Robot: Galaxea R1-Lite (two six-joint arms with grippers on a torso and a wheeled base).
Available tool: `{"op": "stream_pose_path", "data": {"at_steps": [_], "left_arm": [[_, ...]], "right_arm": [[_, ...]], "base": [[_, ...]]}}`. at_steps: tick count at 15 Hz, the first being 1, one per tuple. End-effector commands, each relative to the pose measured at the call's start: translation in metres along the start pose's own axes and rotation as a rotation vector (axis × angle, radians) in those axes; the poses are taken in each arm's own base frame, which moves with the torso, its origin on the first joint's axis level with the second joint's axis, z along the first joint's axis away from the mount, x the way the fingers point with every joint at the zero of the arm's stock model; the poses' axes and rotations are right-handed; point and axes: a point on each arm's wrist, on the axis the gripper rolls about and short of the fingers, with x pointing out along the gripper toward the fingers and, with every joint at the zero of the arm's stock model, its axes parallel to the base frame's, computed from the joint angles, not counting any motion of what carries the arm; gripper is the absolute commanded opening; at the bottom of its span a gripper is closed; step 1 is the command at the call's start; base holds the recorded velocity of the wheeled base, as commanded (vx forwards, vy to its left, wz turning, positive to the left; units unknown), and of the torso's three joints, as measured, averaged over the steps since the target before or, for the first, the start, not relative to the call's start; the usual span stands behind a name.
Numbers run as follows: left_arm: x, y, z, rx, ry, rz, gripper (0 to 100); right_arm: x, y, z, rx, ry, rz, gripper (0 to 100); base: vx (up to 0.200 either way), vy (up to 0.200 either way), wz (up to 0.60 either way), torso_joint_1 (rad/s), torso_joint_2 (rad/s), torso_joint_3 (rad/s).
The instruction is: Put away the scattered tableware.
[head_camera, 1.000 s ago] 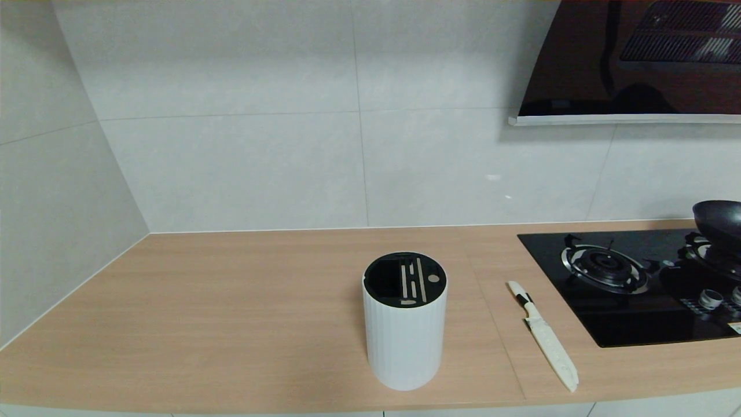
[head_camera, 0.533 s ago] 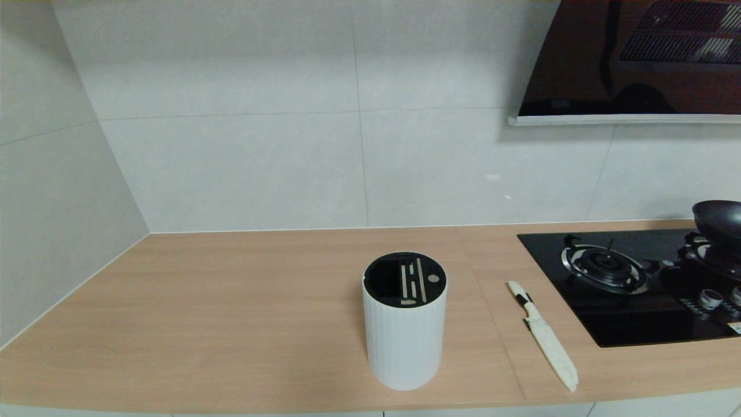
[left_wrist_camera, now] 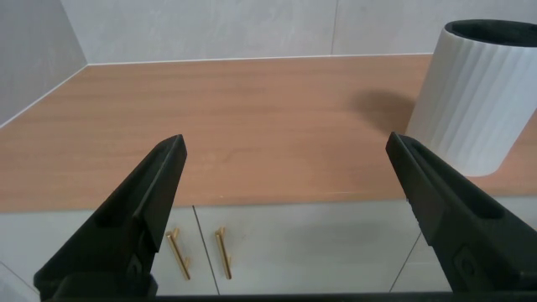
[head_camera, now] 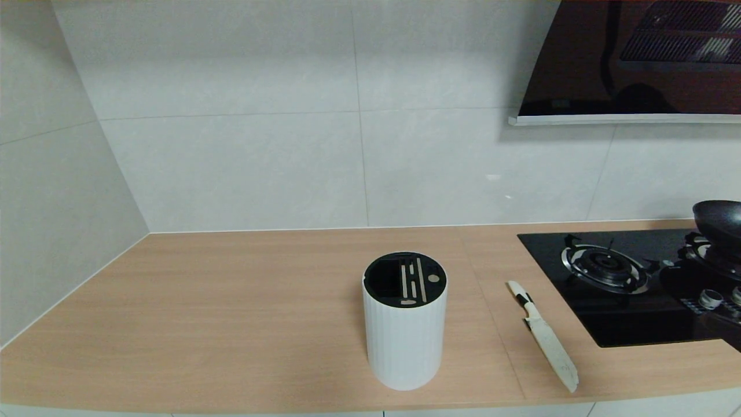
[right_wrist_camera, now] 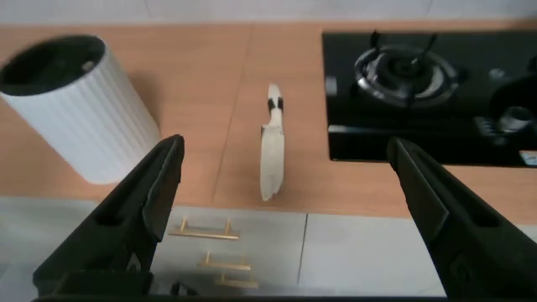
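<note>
I am holding my left gripper (left_wrist_camera: 285,155) and right gripper (right_wrist_camera: 284,155) spread wide, both empty. The knife (head_camera: 544,337) is lying flat near the white knife block (head_camera: 405,333), on its right.

we see the left gripper (left_wrist_camera: 285,147) as two black fingers (left_wrist_camera: 126,226), matte and smooth, each one a long wedge that becomes narrow toward its tip. the right gripper (right_wrist_camera: 285,147) has the same kind of black fingers (right_wrist_camera: 457,222), with straight slanted edges and flat faces.
</note>
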Motion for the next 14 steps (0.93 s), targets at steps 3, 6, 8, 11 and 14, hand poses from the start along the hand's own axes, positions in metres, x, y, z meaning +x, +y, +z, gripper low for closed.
{"op": "stream_pose_path", "data": {"at_steps": [3,6,8,11,14], "left_arm": [[0.0,0.0,0.0,0.0,0.0,0.0,100],[0.0,0.0,0.0,0.0,0.0,0.0,100],[0.0,0.0,0.0,0.0,0.0,0.0,100],[0.0,0.0,0.0,-0.001,0.0,0.0,100],[0.0,0.0,0.0,0.0,0.0,0.0,100]], "right_arm": [[0.1,0.0,-0.011,-0.008,0.256,0.022,100],[0.141,0.005,-0.023,-0.019,0.308,0.025,100],[0.172,0.011,-0.034,-0.048,0.318,-0.038,100],[0.209,0.021,-0.052,-0.077,0.351,-0.06,100],[0.22,0.026,-0.064,-0.079,0.381,-0.047,100]], "base": [[0.0,0.0,0.0,0.0,0.0,0.0],[0.0,0.0,0.0,0.0,0.0,0.0],[0.0,0.0,0.0,0.0,0.0,0.0],[0.0,0.0,0.0,0.0,0.0,0.0],[0.0,0.0,0.0,0.0,0.0,0.0]]}}
